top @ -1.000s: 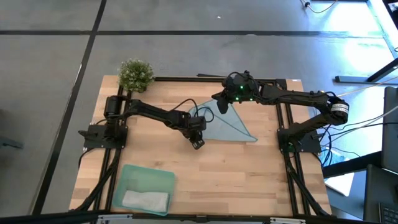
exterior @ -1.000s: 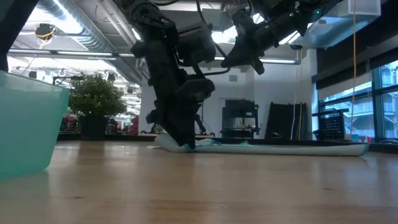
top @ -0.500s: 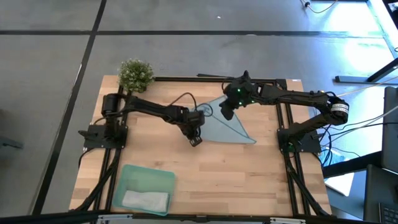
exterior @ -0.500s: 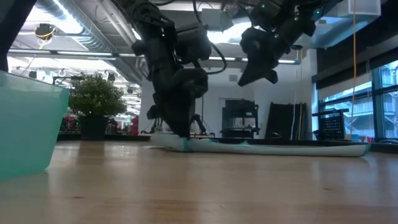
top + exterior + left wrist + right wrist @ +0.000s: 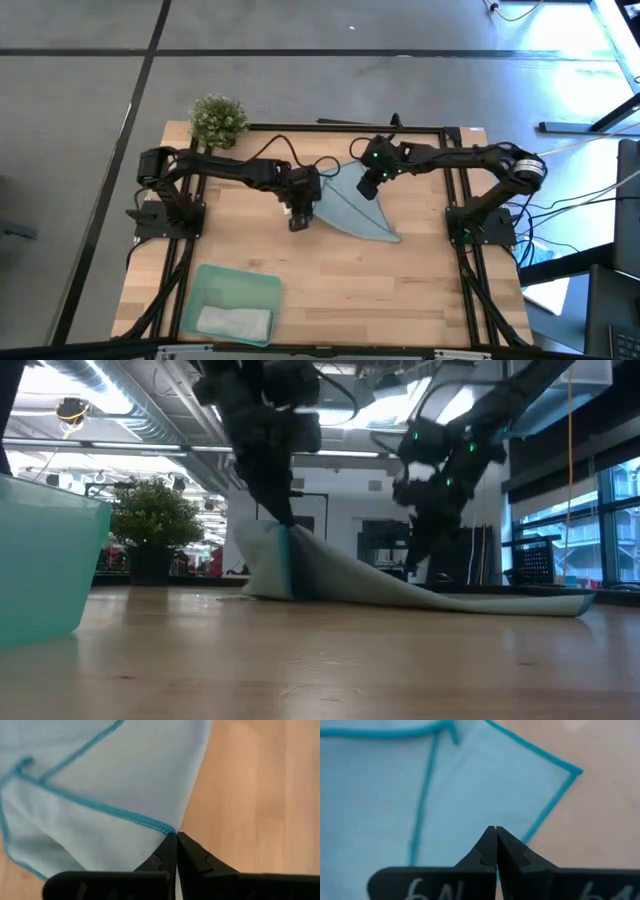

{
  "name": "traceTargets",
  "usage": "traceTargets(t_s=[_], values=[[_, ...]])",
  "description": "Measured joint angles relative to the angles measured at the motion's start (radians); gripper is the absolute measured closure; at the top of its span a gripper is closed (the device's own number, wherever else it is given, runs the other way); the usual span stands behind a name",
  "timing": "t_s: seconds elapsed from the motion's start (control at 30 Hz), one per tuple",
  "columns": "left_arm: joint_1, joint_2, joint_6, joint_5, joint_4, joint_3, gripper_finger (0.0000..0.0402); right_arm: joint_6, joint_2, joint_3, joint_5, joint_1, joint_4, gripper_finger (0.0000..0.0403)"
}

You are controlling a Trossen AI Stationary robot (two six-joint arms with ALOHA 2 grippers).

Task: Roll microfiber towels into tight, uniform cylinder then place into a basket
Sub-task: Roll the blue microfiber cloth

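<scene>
In the centre of the high view, the left gripper point(image 5: 299, 222) is clenched on the near-left corner of the light blue towel point(image 5: 352, 208), which stretches rightward under the clenched, empty right gripper point(image 5: 366, 190).

Light blue towel point(image 5: 355, 208) partly lifted; grey towel point(image 5: 233, 320) in mint basket point(image 5: 205, 283).

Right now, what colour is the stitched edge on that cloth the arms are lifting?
Teal, on the light blue towel; the left wrist view shows it best.

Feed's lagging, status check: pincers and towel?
Left pincer shut on blue towel, its edge off the table. Right pincer shut, above towel. Grey towel in basket.
</scene>
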Motion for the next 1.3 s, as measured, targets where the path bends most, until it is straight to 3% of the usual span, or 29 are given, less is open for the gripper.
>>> traceTargets(t_s=[0.13, 0.37, 0.8, 1.03, 1.3], values=[[-0.027, -0.016, 0.143, -0.001, -0.067, 0.0, 0.0401, -0.059, 0.089, -0.009, -0.053, -0.006, 0.055, 0.0402], [-0.044, -0.016, 0.179, -0.003, -0.117, 0.0, 0.0401, -0.121, 0.214, 0.003, -0.116, -0.006, 0.162, 0.0402], [-0.059, -0.016, 0.321, 0.015, -0.309, -0.005, 0.0401, 0.0, 0.241, 0.005, -0.042, -0.078, 0.165, 0.0402], [-0.062, -0.016, 0.276, 0.023, -0.306, -0.03, 0.0397, 0.007, 0.243, 0.002, -0.045, -0.094, 0.182, 0.0402], [-0.064, -0.016, 0.2, 0.016, -0.304, -0.03, 0.0354, 0.008, 0.245, 0.002, -0.056, -0.094, 0.197, 0.0402]])
